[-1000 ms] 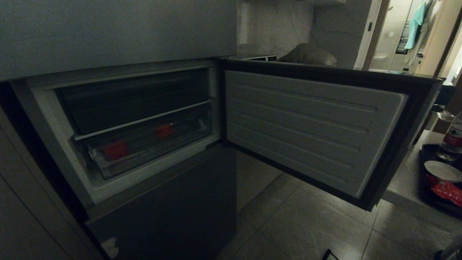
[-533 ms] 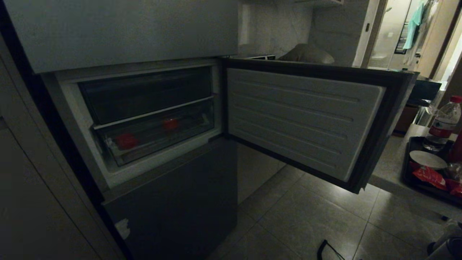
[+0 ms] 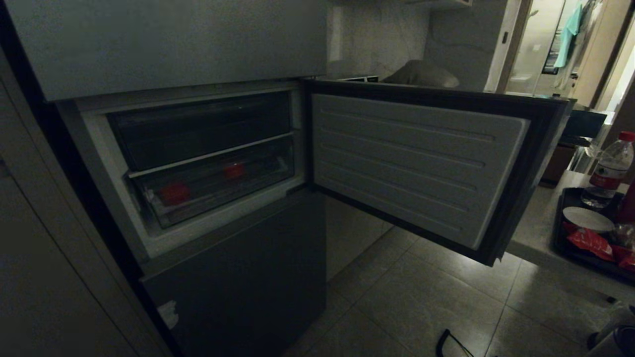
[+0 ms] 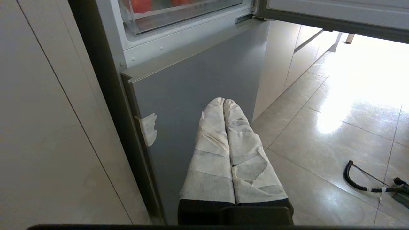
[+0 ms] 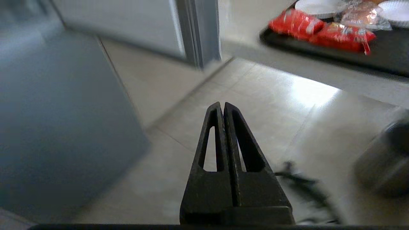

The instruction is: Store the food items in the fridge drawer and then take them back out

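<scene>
The fridge drawer (image 3: 206, 187) sits pushed in at the bottom of the open compartment, under a darker compartment. Through its clear front I see two red food items, one at the left (image 3: 174, 193) and one further right (image 3: 234, 171). The left wrist view catches the drawer's front (image 4: 191, 14) and a red food item (image 4: 142, 4) behind it. My left gripper (image 4: 223, 100), wrapped in white tape, is shut and empty, low in front of the lower fridge door. My right gripper (image 5: 222, 105) is shut and empty above the floor tiles. Neither gripper shows in the head view.
The open fridge door (image 3: 421, 163) swings out to the right over the floor. A counter at the far right carries a black tray (image 3: 560, 238) with a plate, red packets (image 3: 590, 243) and a bottle (image 3: 607, 171). A black cable (image 3: 449, 342) lies on the floor.
The whole head view shifted a second ago as the camera moved, then held still. The drawer and the two red items stay where they were.
</scene>
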Available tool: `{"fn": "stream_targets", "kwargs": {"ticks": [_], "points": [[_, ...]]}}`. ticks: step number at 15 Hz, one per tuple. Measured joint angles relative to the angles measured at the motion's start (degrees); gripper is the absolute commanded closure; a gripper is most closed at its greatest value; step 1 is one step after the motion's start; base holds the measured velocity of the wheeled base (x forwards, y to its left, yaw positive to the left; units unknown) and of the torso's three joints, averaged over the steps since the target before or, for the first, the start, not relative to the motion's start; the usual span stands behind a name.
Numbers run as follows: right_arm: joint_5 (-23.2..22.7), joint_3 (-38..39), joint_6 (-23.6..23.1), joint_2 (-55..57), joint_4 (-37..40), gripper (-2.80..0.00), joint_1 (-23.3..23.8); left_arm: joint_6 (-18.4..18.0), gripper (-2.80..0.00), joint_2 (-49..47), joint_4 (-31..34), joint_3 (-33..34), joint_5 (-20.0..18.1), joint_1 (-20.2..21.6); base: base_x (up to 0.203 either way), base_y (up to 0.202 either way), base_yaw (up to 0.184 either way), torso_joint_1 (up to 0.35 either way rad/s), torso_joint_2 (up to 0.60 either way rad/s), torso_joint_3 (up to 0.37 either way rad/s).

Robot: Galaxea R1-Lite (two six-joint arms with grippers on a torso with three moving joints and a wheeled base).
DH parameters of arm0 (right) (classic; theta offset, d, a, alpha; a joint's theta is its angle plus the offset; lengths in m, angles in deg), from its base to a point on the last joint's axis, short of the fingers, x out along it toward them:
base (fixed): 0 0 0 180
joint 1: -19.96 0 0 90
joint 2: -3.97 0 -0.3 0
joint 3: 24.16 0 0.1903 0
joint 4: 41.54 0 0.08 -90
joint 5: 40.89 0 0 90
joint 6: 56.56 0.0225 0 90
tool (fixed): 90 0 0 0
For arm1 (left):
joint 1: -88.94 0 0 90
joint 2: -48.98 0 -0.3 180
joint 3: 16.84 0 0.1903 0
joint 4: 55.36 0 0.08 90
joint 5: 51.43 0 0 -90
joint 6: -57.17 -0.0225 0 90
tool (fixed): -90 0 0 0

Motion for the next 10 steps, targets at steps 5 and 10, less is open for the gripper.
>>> {"fn": "stream_targets", "kwargs": {"ticks": [5,10], "points": [[4.30,-13.33,20.00,26.12,-10.19,0.00,2.05,0.00,0.00,0.00,0.00,0.00,0.00,0.00,0.000,0.000,0.000,0.000,0.00,0.000],[1.44,-26.29,29.25,51.17,-25.84,0.00,19.89,0.00,0.00,0.00,0.00,0.00,0.00,0.00,0.000,0.000,0.000,0.000,0.00,0.000]]}}
